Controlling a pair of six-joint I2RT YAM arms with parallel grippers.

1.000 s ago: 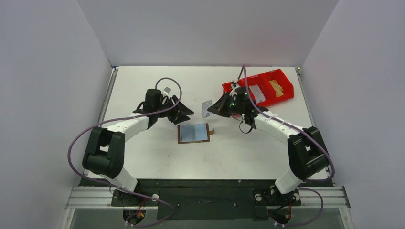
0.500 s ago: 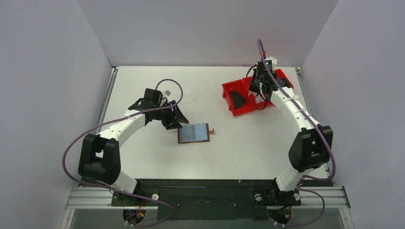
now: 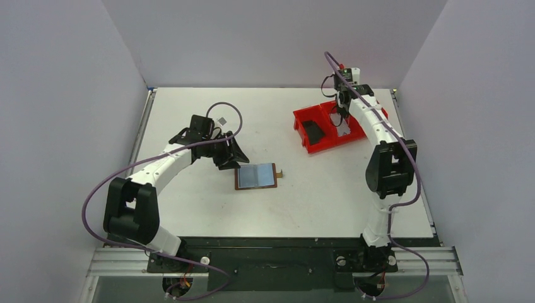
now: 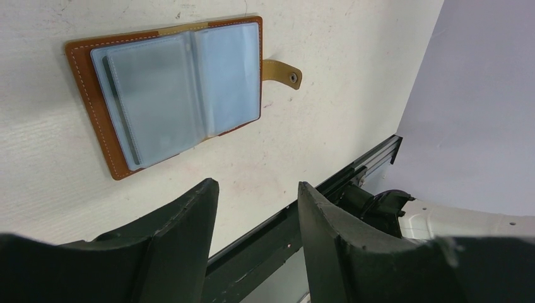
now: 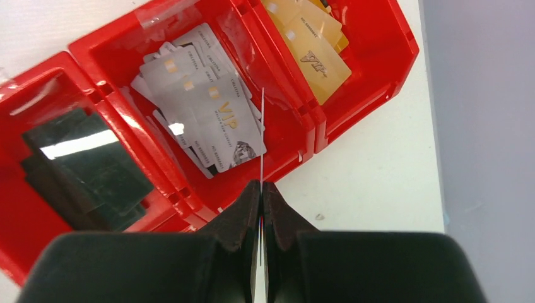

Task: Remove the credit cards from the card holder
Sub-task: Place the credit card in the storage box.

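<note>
Right gripper clenched on a thin credit card, edge-on, colour not readable. The card juts past the fingertips over the red bin, by the wall between silver cards and gold cards. Left gripper released, empty. Card holder lies open, flat, ahead of its fingertips, untouched.

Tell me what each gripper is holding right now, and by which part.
The right gripper pinches a credit card by one edge, seen edge-on over the red bin. The left gripper is open and empty.
</note>
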